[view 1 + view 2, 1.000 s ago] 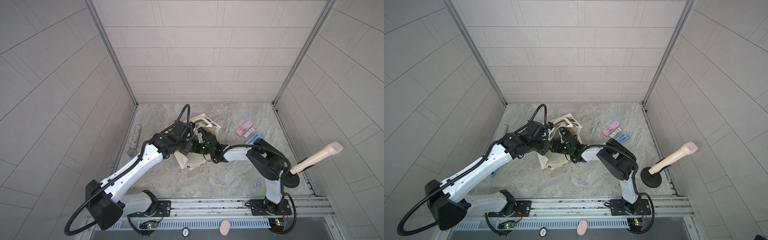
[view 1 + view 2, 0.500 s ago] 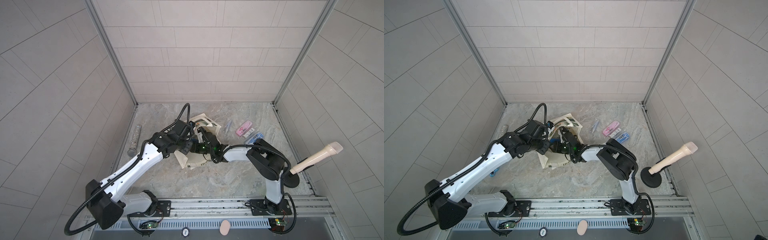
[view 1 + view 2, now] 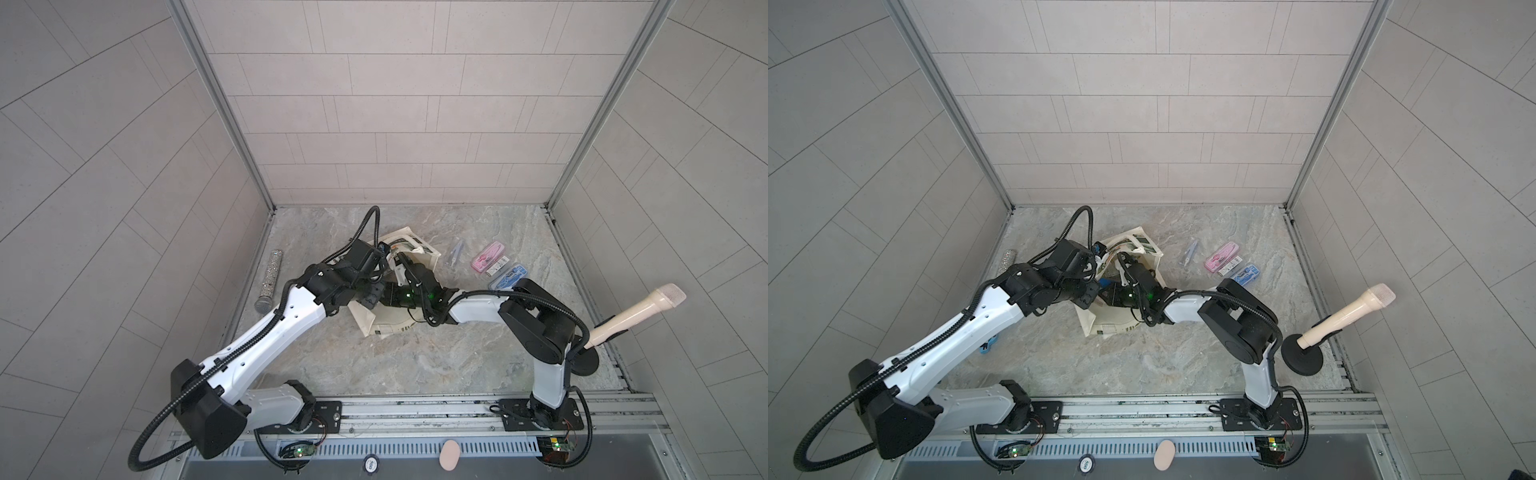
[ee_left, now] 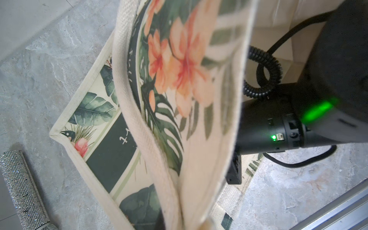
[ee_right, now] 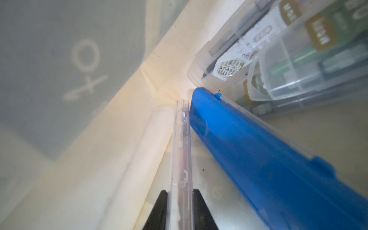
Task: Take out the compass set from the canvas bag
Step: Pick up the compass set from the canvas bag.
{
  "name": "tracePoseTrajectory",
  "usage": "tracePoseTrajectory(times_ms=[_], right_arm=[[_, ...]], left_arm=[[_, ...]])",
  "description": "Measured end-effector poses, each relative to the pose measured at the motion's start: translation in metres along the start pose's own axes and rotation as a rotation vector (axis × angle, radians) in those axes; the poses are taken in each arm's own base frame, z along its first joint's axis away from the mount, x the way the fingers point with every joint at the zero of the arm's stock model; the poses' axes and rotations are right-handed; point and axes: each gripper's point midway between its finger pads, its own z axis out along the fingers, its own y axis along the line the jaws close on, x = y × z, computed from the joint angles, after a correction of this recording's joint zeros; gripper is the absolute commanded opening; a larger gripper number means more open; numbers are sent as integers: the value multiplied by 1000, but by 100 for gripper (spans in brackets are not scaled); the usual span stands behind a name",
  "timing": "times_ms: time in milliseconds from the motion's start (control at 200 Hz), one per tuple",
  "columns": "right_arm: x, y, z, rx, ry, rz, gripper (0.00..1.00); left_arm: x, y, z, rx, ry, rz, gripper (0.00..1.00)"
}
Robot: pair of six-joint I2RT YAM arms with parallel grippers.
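Right gripper (image 5: 180, 191) pinches a clear plastic case (image 5: 182, 139) inside the cream leaf-print canvas bag (image 4: 189, 69); left gripper (image 3: 371, 300) clamps its fabric; case not yet out.

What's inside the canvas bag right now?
Right wrist view, inside the canvas bag: a blue case, clear labelled cases, and a thin clear case clamped in the right end effector. Anything beneath them is covered.

Cramped bag (image 5: 99, 149), blue case (image 5: 258, 159) alongside, seemingly

We see the left arm (image 3: 270, 332) and right arm (image 3: 478, 309) meet at the bag (image 3: 430, 261) (pink case (image 3: 487, 258) lies apart).
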Motion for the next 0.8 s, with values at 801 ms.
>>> tracePoseTrajectory(times_ms=[801], right_arm=[[14, 62, -251, 127, -181, -233, 19]], left_arm=[[1, 8, -4, -46, 0, -12, 0]])
